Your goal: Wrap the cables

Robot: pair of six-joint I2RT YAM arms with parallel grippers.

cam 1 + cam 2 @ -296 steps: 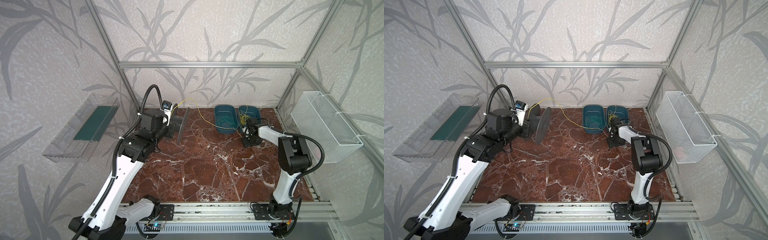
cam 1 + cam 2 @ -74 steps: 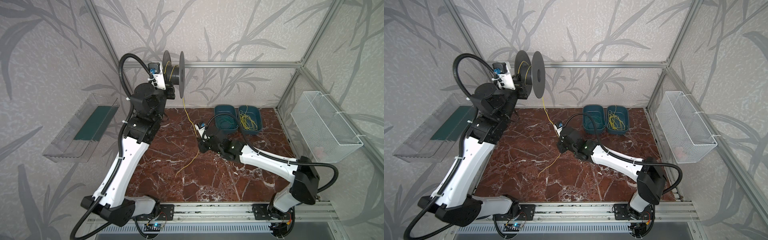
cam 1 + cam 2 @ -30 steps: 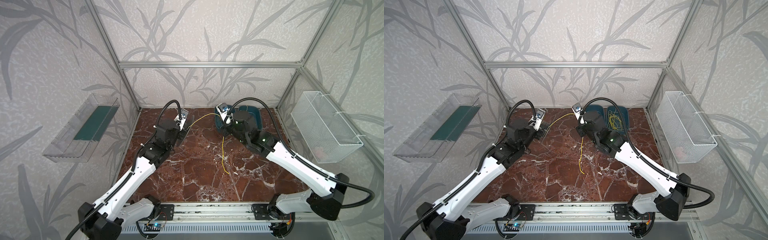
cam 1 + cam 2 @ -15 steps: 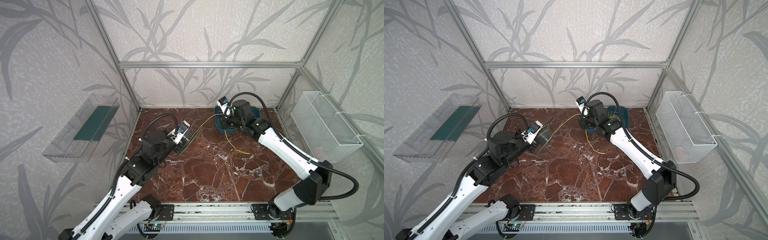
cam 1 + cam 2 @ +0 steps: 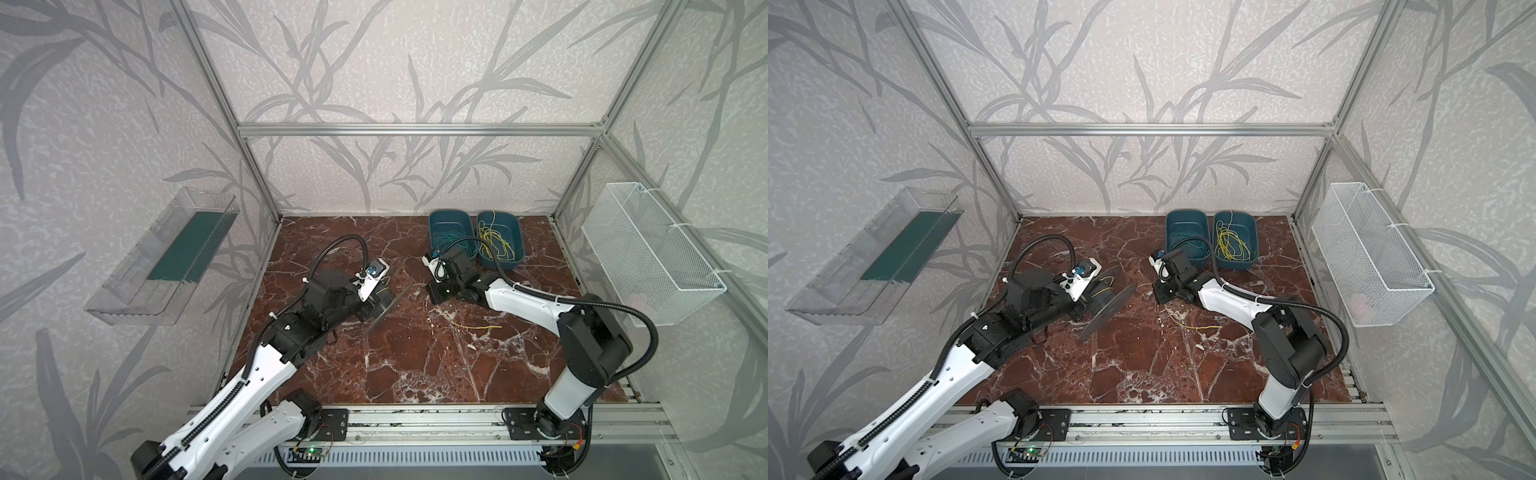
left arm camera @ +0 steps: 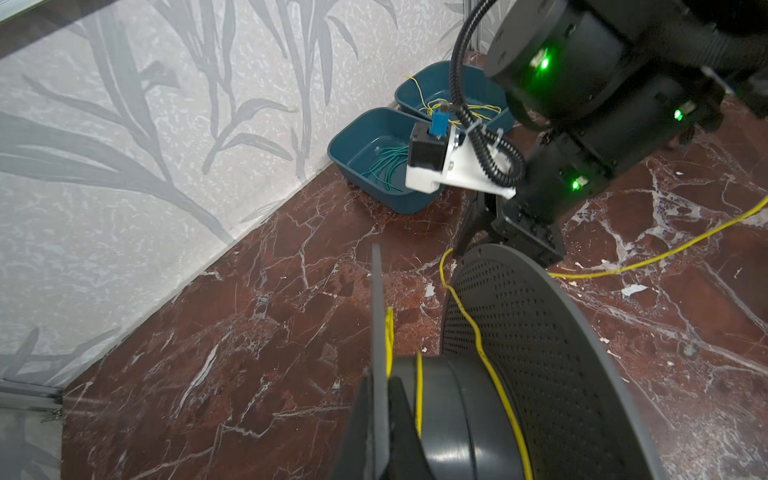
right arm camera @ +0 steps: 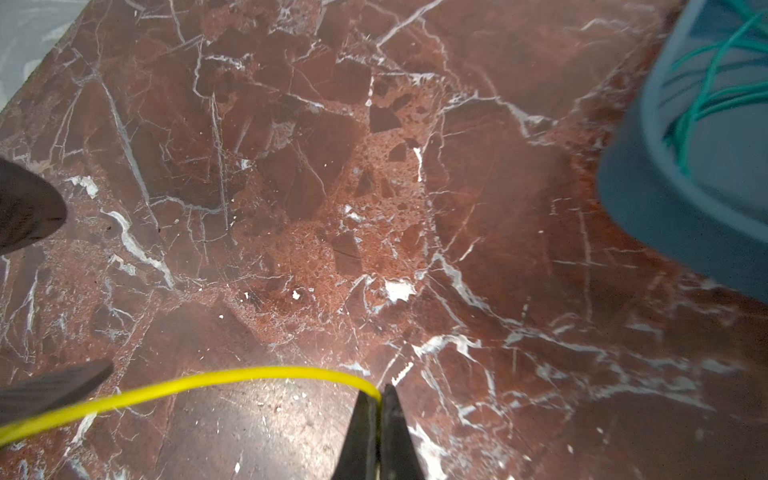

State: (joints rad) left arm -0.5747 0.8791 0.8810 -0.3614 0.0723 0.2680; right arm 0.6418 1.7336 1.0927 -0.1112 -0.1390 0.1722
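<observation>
Cables [image 5: 1227, 241] loose in blue bin [image 5: 1235, 265]

Hidden, cropped and blurred bits, top and wrist views.
Blur on spool [image 5: 386, 301] in a top view; left wrist view crops it, along with left gripper [image 6: 379, 388]. Of right gripper [image 7: 379, 395] only fingertips show in right wrist view; tips hidden under its own body in both top views. There cable [image 7: 208, 380] and teal bin [image 7: 685, 208] run off frame. The pinkish blob [image 5: 640, 300] in wire basket [image 5: 673, 232] is too faint to tell.
</observation>
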